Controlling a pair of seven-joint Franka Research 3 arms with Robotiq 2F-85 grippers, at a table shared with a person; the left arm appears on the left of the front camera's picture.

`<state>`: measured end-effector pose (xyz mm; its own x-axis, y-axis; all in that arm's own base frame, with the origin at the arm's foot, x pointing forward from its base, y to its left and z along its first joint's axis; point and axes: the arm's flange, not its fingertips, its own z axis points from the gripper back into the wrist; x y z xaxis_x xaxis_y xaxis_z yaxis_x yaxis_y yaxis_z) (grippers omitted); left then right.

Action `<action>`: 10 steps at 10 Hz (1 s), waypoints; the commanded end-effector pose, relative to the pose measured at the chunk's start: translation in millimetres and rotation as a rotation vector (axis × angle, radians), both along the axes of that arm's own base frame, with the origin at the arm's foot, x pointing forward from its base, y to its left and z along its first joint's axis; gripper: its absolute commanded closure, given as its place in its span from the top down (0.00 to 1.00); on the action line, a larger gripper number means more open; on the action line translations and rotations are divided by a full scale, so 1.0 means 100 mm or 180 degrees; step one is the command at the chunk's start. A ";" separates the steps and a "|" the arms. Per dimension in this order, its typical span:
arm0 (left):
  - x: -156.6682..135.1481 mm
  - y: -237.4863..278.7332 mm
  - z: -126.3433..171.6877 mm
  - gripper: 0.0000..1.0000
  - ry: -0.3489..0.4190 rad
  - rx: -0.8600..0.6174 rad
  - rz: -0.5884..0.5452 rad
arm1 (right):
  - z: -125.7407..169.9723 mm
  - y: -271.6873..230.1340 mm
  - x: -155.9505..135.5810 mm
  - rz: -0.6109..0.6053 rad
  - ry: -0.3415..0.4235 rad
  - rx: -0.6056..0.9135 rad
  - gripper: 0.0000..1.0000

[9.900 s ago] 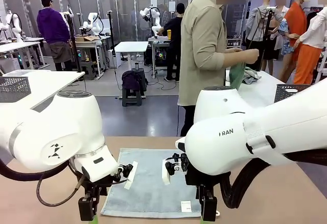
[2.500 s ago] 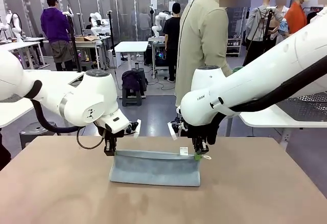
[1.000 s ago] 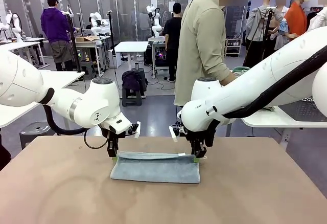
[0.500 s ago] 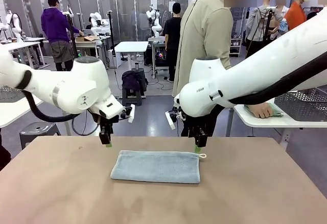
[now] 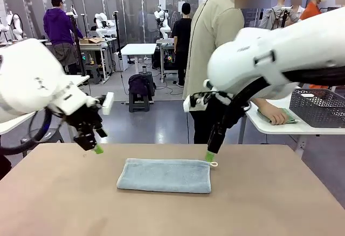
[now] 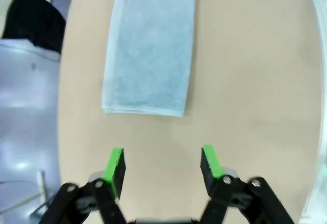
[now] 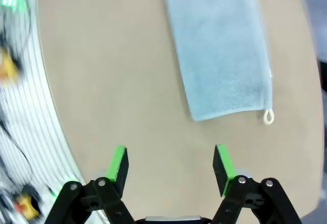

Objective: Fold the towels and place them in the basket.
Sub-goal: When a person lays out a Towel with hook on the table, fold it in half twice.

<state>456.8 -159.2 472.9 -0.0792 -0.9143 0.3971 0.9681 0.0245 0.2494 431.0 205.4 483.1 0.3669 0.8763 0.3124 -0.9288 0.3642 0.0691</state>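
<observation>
Front view, basket (image 5: 318,106) on far table (image 5: 254,123), contents unseen

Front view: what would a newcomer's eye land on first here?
The folded blue-grey towel lies flat mid-table, with the left gripper and right gripper open, raised near its two ends. Behind, a person's hand rests on a green towel beside the basket on a side table.

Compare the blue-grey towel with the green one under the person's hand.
The blue-grey towel lies on the brown table; the green towel on the white side table beside the basket. The blue-grey towel is a folded strip, lying free; the green towel is under the person's hand. Both are outside the basket.
</observation>
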 end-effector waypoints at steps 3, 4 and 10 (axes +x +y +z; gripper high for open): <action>-0.18 0.45 -0.23 0.75 0.0029 -0.0479 -0.0156 | -0.34 -0.30 -0.41 -0.2368 -0.0186 0.0649 0.84; -0.16 0.53 -0.31 0.75 0.0033 -0.0611 -0.0168 | -0.46 -0.34 -0.40 -0.2661 -0.0059 0.0640 0.84; 0.17 0.99 -0.72 0.75 0.0588 -0.1595 -0.0526 | -0.48 -0.54 -0.37 -0.2433 -0.0003 0.0644 0.84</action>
<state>454.0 -67.8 402.5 -0.1030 -0.6235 0.7750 0.9928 -0.0170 0.1183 393.1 153.2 432.0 0.8425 0.3015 0.4465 -0.4198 0.8868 0.1933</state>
